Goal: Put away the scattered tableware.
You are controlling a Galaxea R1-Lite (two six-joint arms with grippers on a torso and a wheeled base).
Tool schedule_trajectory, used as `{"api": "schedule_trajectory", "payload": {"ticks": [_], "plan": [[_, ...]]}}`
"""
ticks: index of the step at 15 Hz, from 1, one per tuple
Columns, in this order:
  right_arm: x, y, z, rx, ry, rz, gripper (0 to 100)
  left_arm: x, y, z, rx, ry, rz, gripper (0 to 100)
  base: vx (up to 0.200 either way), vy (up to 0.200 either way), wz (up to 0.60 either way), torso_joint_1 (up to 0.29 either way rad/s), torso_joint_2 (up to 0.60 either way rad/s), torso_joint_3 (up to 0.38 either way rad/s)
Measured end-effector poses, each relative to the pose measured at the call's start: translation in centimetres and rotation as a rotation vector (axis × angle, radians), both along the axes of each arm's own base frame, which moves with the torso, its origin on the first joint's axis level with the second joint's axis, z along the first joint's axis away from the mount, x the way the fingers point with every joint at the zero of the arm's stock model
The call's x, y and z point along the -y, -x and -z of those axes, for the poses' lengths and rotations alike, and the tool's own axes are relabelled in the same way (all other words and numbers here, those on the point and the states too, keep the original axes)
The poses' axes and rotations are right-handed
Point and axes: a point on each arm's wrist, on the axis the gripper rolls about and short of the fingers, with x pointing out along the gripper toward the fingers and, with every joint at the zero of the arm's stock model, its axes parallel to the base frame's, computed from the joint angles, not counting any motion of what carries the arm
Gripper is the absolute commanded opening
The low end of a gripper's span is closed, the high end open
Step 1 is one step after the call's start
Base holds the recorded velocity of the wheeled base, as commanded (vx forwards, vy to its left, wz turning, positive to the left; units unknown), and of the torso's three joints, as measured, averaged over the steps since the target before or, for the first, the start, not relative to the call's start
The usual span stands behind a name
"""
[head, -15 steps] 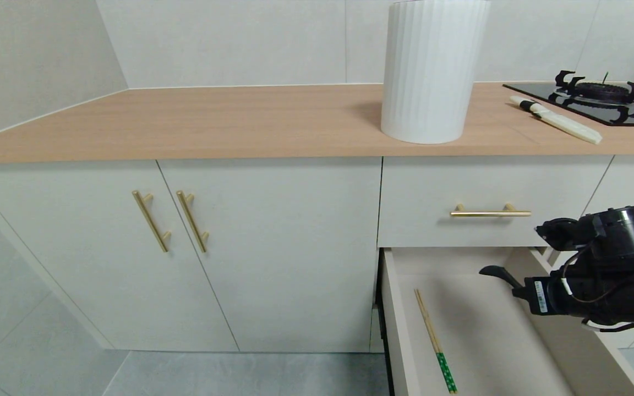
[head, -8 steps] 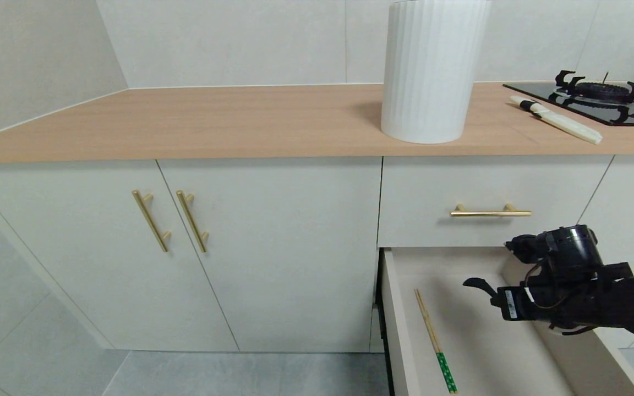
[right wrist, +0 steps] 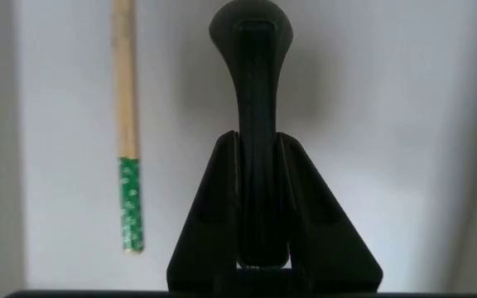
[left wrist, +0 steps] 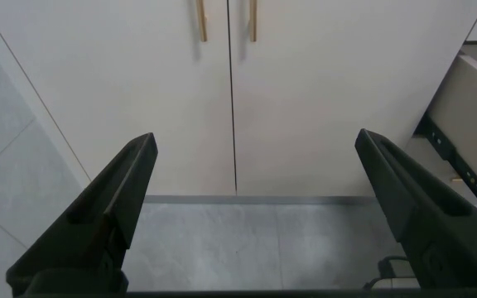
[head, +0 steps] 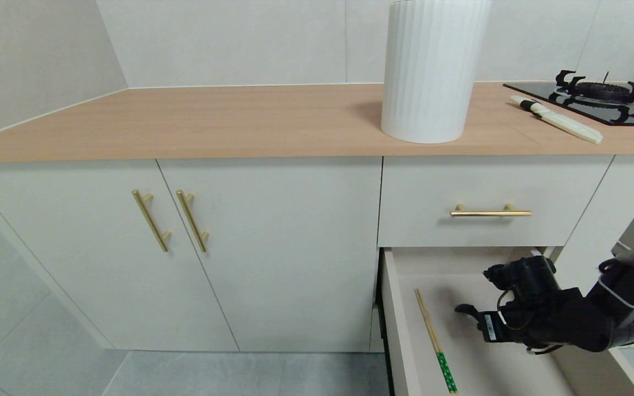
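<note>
1. The right claw [head: 461,309] has sunk lower and slid toward the robot's left over the last second. It now sits down inside the open drawer [head: 393,308], above its pale floor.
2. From the right wrist, that claw [right wrist: 251,37] has its fingers closed on a black spoon, held between them.
3. The chopsticks [head: 435,345] haven't budged. They lie flat on the drawer floor along the left wall, green ends toward the front. The claw is near them, not touching.
4. Up close, the chopsticks [right wrist: 126,132] lie just beside the closed fingers, with a strip of bare drawer floor between.
5. The left claw [left wrist: 255,147] hangs with its fingers spread wide apart, holding nothing, over the grey floor in front of the cabinet doors [left wrist: 305,91].
6. Up on the bench [head: 212,118], the knife [head: 556,119] lies where it was, between the white ribbed container [head: 430,71] and the stove [head: 597,99].
</note>
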Motion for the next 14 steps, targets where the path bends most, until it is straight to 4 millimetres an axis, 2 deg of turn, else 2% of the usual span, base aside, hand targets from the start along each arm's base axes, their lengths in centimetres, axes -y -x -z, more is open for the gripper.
{"api": "schedule_trajectory", "payload": {"ticks": [5,13,14], "plan": [[0.0,-0.3,2.5,-0.027,0.044,0.026,0,0.0,0.0,0.0,0.000,0.000,0.000,100,0.000,0.000,0.00,0.000,0.00,0.000],[0.0,-0.4,3.1,-0.039,0.047,0.028,0,0.0,0.0,0.0,0.000,0.000,0.000,100,0.000,0.000,0.00,0.000,0.00,0.000],[0.0,-0.4,3.1,-0.038,0.047,0.029,100,0.0,0.0,0.0,0.000,0.000,0.000,100,0.000,0.000,0.00,0.000,0.00,0.000]]}}
